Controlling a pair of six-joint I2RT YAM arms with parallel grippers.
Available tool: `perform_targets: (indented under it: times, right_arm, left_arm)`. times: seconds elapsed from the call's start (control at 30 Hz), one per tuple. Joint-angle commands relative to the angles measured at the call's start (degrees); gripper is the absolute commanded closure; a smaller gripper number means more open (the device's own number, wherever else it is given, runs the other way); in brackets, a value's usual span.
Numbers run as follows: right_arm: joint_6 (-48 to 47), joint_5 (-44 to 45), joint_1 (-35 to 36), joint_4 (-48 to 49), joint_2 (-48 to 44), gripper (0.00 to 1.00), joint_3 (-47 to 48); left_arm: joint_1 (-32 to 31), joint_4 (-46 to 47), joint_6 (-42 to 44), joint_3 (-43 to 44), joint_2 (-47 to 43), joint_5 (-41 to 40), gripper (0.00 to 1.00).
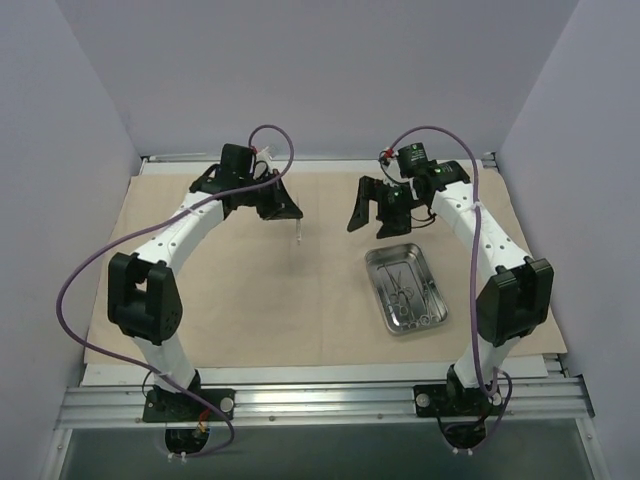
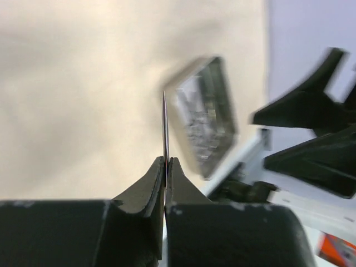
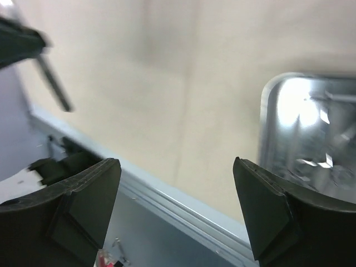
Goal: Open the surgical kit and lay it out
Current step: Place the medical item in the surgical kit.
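Note:
The beige wrapping cloth (image 1: pixel 250 290) lies spread flat over the table. The steel tray (image 1: pixel 405 290) sits on it at the right with several silver instruments (image 1: pixel 410 288) inside. My left gripper (image 1: pixel 283 210) is held above the cloth's far middle, shut on a thin silver instrument (image 1: pixel 298 232) that hangs down from it. In the left wrist view the fingers (image 2: pixel 167 161) pinch that thin blade (image 2: pixel 165 122), with the blurred tray (image 2: pixel 203 117) beyond. My right gripper (image 1: pixel 370 215) is open and empty, above the cloth just beyond the tray. In the right wrist view (image 3: pixel 177 164) the tray (image 3: pixel 311 128) is at the right.
Grey walls enclose the table on three sides. A metal rail (image 1: pixel 320 400) runs along the near edge by the arm bases. The cloth's near edge (image 3: pixel 167 189) meets the white table border. The two grippers are close to each other at the far middle.

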Motion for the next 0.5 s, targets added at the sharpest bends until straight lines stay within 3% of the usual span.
perform_targets:
  times: [0.0,0.17,0.47]
  right_arm:
    - [-5.5,20.1,-0.9,-15.9,0.7,0.15,1.3]
    - [-5.3,26.1,-1.4,-15.1,-1.5,0.14,-3.8]
    - [-5.3,24.2,-2.7,-13.3,-2.7,0.14,-7.3]
  left_arm:
    - [-0.1,-27.0,18.0,4.7,1.9,-17.3,0.98]
    - [0.4,-32.4,20.5,6.1,8.5,-26.1,0.98]
    - [0.3,-30.8,20.5,8.2,15.0,-27.7,0.98]
